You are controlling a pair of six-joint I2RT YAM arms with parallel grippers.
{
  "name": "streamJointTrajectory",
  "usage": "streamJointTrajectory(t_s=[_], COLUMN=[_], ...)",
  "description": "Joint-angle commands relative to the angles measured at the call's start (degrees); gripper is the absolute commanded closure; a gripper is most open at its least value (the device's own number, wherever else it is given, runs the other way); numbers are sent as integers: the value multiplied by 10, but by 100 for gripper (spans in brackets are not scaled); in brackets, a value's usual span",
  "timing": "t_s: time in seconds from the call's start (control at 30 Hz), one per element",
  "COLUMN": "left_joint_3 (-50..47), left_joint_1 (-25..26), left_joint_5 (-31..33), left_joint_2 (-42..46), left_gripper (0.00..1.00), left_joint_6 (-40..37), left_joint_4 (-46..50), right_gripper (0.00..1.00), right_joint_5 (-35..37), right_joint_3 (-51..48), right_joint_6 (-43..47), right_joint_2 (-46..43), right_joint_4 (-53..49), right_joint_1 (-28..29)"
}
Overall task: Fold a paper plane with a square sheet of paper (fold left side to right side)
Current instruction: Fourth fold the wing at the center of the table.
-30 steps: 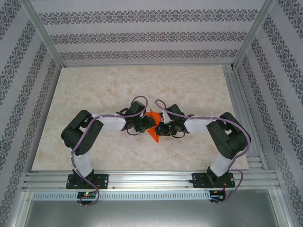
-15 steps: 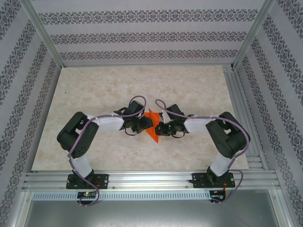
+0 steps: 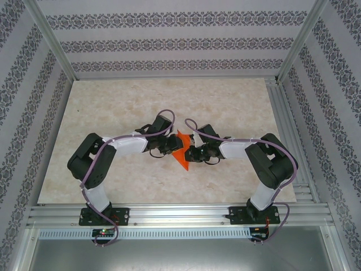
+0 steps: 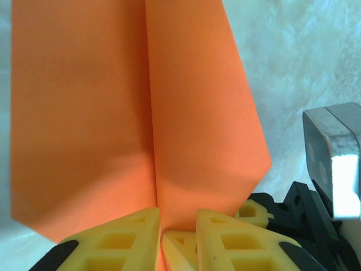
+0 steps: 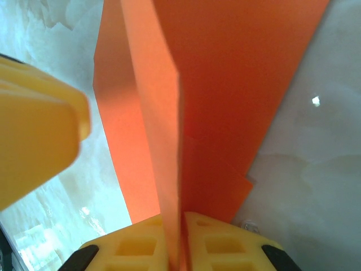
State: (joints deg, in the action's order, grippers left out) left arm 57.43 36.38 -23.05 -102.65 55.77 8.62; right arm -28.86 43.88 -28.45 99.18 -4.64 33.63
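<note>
The square sheet of paper [image 3: 181, 156], bright orange and folded to a pointed shape with a centre crease, stands up from the table between the two grippers. In the left wrist view the paper [image 4: 101, 113] rises in front of my left gripper [image 4: 177, 217]. Its yellow fingers [image 4: 121, 240] stand apart on either side of the crease, with a gap showing. My right gripper [image 5: 181, 217] is shut on the paper's [image 5: 225, 84] upright fold. From above, the left gripper [image 3: 171, 147] and right gripper [image 3: 190, 153] face each other across the paper.
The marble-patterned table top [image 3: 113, 107] spreads wide round the arms, inside an aluminium frame [image 3: 180, 213] and patterned walls. The right wrist's camera housing [image 4: 333, 164] sits close at the right of the left wrist view. A blurred left finger [image 5: 34, 130] looms at the left of the right wrist view.
The left arm's elbow has dropped back to the left and its wrist has shifted slightly towards the paper. The right arm and the paper have stayed in place.
</note>
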Motion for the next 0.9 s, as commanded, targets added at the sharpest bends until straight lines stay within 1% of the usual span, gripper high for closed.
streamJointTrajectory(t_s=[0.0,0.1,0.23,0.43,0.63,0.87], left_joint_3=[21,22,20,10,-1,-8], left_joint_1=[-3,-3,-3,-3,-3,-3], left_joint_5=[-21,-30,-31,-34,-24,-14], left_joint_2=[-21,-35,-41,-53,-61,-70], left_gripper=[75,75,78,79,79,79], left_joint_6=[13,24,29,47,45,38], left_joint_4=[-45,-69,-84,-108,-101,-88], right_gripper=[87,87,87,86,85,81], right_joint_5=[25,25,25,25,22,16], right_joint_3=[-1,1,3,8,14,18], right_joint_6=[12,12,12,12,11,8], right_joint_2=[26,27,29,32,30,26], right_joint_4=[-22,-23,-24,-26,-27,-26], right_joint_1=[3,5,6,6,6,6])
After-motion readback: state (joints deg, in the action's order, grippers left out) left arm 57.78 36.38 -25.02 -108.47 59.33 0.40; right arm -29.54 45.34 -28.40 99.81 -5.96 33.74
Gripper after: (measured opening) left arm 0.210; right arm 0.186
